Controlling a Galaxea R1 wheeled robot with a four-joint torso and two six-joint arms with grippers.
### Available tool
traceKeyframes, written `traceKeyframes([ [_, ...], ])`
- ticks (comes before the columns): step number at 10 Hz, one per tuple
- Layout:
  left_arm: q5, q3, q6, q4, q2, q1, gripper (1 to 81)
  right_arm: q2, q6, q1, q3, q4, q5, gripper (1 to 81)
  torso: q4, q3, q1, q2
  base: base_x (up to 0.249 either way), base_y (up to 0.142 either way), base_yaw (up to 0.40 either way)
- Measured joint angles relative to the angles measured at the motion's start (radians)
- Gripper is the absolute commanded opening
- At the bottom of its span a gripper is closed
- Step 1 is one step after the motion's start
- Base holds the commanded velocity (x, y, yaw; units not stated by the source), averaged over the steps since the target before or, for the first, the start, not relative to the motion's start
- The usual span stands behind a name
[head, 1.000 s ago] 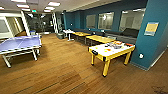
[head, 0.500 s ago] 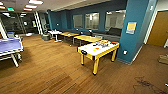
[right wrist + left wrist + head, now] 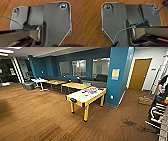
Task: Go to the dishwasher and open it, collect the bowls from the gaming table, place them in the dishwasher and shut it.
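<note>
Gaming table point(image 3: 86, 97), white-topped counter, lay long axis running away rightward toward blue pillar point(image 3: 117, 74). Pincer states: cannot tell.

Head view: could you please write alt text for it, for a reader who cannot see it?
A yellow-legged, white-topped gaming table strewn with colourful items stands on a wooden floor beside a teal pillar. Plain yellow-wood tables line the far teal wall; a wooden door is at right.

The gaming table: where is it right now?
In the head view, the gaming table stands mid-room on the wooden floor, beside the blue pillar.
</note>
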Motion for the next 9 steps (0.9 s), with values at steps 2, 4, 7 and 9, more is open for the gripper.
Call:
traceKeyframes([
  [2,-0.003,0.000,0.000,0.000,0.000,-0.002,81.1,0.000,0.000,0.000,0.000,0.000,-0.001,81.1,0.000,0.000,0.000,0.000,0.000,0.000,-0.065],
  [4,-0.001,0.000,0.000,0.000,0.000,-0.002,81.1,0.002,0.000,0.000,0.000,0.000,-0.002,81.1,0.000,0.000,0.000,0.000,0.000,0.000,0.000],
  [7,-0.001,0.000,0.000,0.000,0.000,0.000,81.1,0.003,0.000,0.003,0.000,0.000,-0.001,81.1,0.000,0.000,0.000,0.000,0.000,0.000,0.000],
  [9,0.000,0.000,0.000,0.000,0.000,0.000,81.1,0.003,0.000,0.003,0.000,0.000,0.000,81.1,0.000,0.000,0.000,0.000,0.000,0.000,0.000],
])
